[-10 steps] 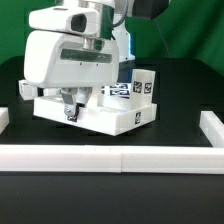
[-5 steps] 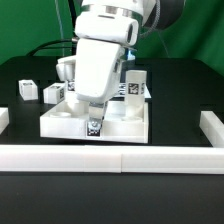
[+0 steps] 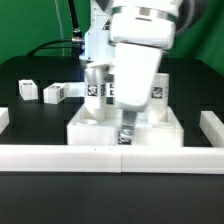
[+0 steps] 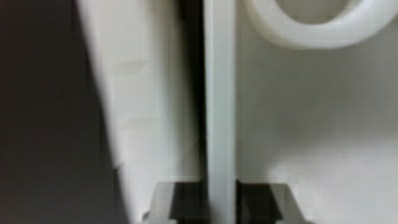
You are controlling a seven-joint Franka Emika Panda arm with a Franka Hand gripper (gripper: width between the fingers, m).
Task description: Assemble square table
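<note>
One tabletop (image 3: pixel 90 130), rim clamped in the closed claw (image 3: pixel 127 137), slid toward the exterior view's right, likely bracing for legs (image 3: pixel 53 93).

You've got a white square table top (image 3: pixel 88 128), white leg blocks (image 3: pixel 52 93) with black-and-white tags (image 3: pixel 28 89), black work surface (image 3: pixel 30 190), white rails (image 3: pixel 60 155), white arm (image 3: pixel 140 50), green backdrop (image 3: pixel 30 25).

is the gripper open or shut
Shut: the gripper pinches the square table top's near rim, seen between its fingers in the wrist view.
</note>
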